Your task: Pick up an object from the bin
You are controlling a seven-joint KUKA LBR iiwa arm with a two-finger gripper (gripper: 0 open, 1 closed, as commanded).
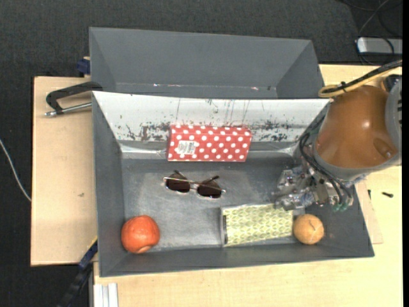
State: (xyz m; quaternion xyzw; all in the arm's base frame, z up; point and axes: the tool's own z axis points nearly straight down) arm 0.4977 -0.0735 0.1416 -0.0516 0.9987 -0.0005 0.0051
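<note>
My gripper (295,192) hangs low at the right side of the bin, just above the far right corner of a flat green patterned packet (255,224). A small tan round fruit (308,229) lies right below the gripper, touching the packet's right end. I cannot make out how the fingers stand, and nothing shows between them.
A pair of sunglasses (193,185) lies in the middle of the floor. A red box with white dots (209,143) leans on the far wall. An orange fruit (139,233) sits in the near left corner. The arm's orange cover looms over the right wall.
</note>
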